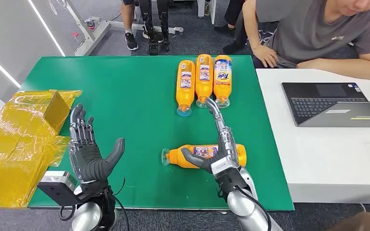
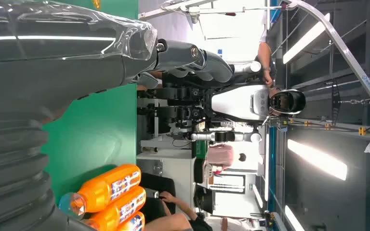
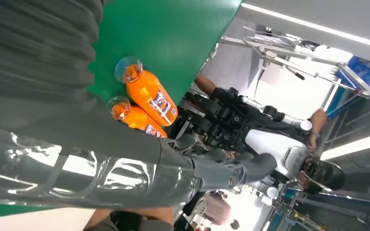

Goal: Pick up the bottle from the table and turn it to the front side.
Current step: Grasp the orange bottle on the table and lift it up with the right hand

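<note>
Target bottle point(image 1: 204, 155) lies on its side at 6 o'clock on the green table point(image 1: 125, 96), cap toward 9 o'clock. Right hand point(image 1: 217, 149) moves well above it, thumb above the neck side, fingers stretched out across the body toward 12 o'clock, not curled; no grasp yet. Left hand point(image 1: 89, 151) at 8 o'clock, fingers apart, empty.

Risk: round body may roll from under the uncurled fingers, or the fingertips may nudge the 3 bottles point(image 1: 203, 79) lying at 12 o'clock.

All 4 bottles capped, orange inside. Yellow wrapped boxes point(image 1: 19, 139) at 9 o'clock; contents unclear.
</note>
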### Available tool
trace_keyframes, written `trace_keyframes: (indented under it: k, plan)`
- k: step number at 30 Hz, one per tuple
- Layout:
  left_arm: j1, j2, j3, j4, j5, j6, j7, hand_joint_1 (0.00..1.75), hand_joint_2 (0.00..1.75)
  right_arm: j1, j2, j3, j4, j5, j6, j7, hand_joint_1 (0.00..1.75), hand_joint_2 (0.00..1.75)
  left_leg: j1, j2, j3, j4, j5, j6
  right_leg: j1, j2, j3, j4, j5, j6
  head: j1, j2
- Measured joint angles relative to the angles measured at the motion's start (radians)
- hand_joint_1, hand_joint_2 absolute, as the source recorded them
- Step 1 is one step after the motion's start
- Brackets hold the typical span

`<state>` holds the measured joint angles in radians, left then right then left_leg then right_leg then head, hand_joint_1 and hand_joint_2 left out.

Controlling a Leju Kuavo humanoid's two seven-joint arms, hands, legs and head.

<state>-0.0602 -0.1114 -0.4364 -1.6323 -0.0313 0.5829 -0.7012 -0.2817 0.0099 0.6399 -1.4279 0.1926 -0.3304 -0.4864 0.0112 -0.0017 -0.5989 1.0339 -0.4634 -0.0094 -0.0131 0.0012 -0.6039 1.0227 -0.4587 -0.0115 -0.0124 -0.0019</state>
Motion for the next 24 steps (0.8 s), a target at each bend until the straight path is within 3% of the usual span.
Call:
trace_keyframes:
  k: [2, 7, 13, 24]
  plan:
    - [-0.001, 0.000, 0.000, 0.000, 0.001, -0.001, 0.000, 0.00, 1.75, -0.011, -0.008, 0.000, 0.000, 0.016, 0.041, 0.023, 0.00, 1.75, 0.000, 0.000, 0.000, 0.000, 0.000, 0.000, 0.000, 0.000, 0.000, 0.000, 0.000, 0.000, 0.000, 0.000]
    - [-0.011, 0.001, 0.000, 0.000, 0.010, -0.011, 0.000, 0.00, 1.75, -0.085, -0.059, 0.003, 0.023, 0.124, 0.254, 0.130, 0.00, 1.75, 0.000, 0.000, 0.000, 0.000, 0.000, 0.000, 0.000, 0.000, 0.000, 0.000, 0.000, 0.000, 0.000, 0.000]
    - [-0.015, 0.001, 0.001, 0.000, 0.019, -0.031, 0.001, 0.00, 1.75, -0.208, -0.112, 0.024, 0.082, 0.237, 0.364, 0.184, 0.00, 1.75, 0.000, 0.001, 0.000, 0.001, 0.000, 0.000, 0.000, 0.001, 0.000, 0.000, 0.001, 0.000, 0.000, 0.000]
    - [-0.019, 0.000, 0.002, -0.009, 0.001, -0.101, 0.035, 0.00, 1.75, -0.421, -0.198, 0.110, 0.223, 0.269, 0.614, 0.248, 0.00, 1.75, 0.000, -0.001, 0.000, 0.001, 0.001, 0.001, 0.000, -0.001, 0.000, 0.000, 0.001, 0.000, 0.000, 0.000]
